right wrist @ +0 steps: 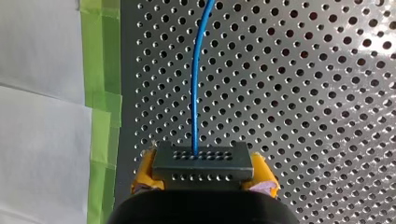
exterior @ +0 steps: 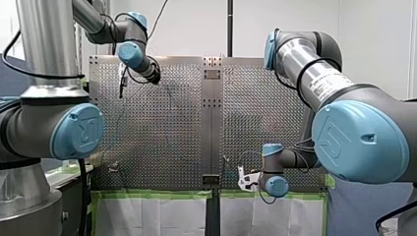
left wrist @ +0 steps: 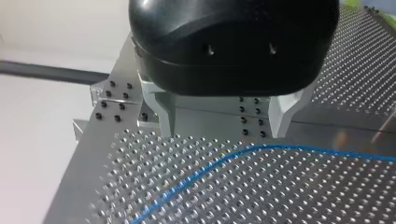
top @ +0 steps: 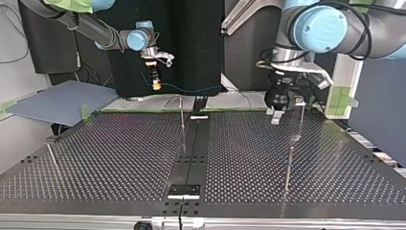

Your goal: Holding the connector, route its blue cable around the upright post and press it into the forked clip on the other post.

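2 yellow pads (right wrist: 144, 175) of my right gripper (right wrist: 204, 173) pinch the dark connector (right wrist: 203, 157), lifted clear of the table to one side of the thin middle post (top: 182, 120). The blue cable (right wrist: 196, 93) leaves the connector's face and passes that post on the arms' side, apparently without touching it. On the post's other side my left gripper (left wrist: 222, 123) hangs high, its metal fingers (left wrist: 161, 112) spread on nothing, with cable lying on the holes beneath. I judge only the grasp done. Wrapping the post and seating the cable in the forked clip, which I cannot pick out, remain. Around the post spreads the perforated table (top: 119, 158). Green tape (right wrist: 100, 93) and white paper (right wrist: 42, 130) edge it near the connector, with a black curtain (top: 191, 43) behind.
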`<state>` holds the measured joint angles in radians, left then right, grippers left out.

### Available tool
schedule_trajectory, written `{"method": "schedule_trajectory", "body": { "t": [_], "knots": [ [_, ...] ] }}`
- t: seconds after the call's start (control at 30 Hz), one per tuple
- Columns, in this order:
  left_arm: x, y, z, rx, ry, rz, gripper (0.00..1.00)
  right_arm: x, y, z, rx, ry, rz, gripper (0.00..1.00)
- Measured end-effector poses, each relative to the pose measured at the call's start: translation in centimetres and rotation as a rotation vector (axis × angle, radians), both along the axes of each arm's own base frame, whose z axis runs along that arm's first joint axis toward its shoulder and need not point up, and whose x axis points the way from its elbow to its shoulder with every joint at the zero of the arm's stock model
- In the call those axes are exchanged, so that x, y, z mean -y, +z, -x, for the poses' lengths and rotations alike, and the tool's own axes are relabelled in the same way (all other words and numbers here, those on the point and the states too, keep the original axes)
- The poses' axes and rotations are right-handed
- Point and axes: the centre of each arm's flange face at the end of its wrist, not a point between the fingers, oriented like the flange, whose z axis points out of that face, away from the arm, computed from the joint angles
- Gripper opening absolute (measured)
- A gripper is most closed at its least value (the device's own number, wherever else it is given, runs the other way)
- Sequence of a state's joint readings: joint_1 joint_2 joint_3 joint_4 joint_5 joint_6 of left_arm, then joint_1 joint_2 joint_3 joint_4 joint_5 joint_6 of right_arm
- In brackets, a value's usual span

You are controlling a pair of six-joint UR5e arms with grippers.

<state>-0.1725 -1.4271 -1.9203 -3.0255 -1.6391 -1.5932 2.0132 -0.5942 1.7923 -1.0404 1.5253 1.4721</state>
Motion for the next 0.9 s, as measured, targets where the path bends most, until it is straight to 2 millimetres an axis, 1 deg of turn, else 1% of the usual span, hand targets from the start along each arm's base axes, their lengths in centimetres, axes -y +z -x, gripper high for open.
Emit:
{"method": "schedule_trajectory", "body": {
  "t": [0.2, 0.43, 0.63, 0.77, 0.9],
  "knots": [
    [2.0, -0.7, -0.5, 0.037, -0.016, -0.057, 1.0, -0.2, -0.1, -0.1, -0.005, 0.002, -0.008, 0.0],
    [4.9, -0.6, -2.2, 0.097, -0.019, -0.115, 1.0, -0.4, -0.1, -0.3, -0.004, 0.009, -0.013, 0.0],
    [7.6, -2.1, -2.7, 0.121, -0.021, -0.172, 1.0, -0.6, -0.1, -0.5, -0.003, 0.013, -0.015, 0.0],
    [8.5, -2.2, -2.6, 0.147, -0.008, -0.198, 1.0, -0.6, -0.1, -0.5, 0.002, 0.013, -0.016, 0.0],
    [8.6, -1.6, -2.6, 0.187, 0.025, -0.218, 1.0, -0.6, -0.1, -0.5, 0.006, 0.013, -0.016, 0.0]
  ]
}}
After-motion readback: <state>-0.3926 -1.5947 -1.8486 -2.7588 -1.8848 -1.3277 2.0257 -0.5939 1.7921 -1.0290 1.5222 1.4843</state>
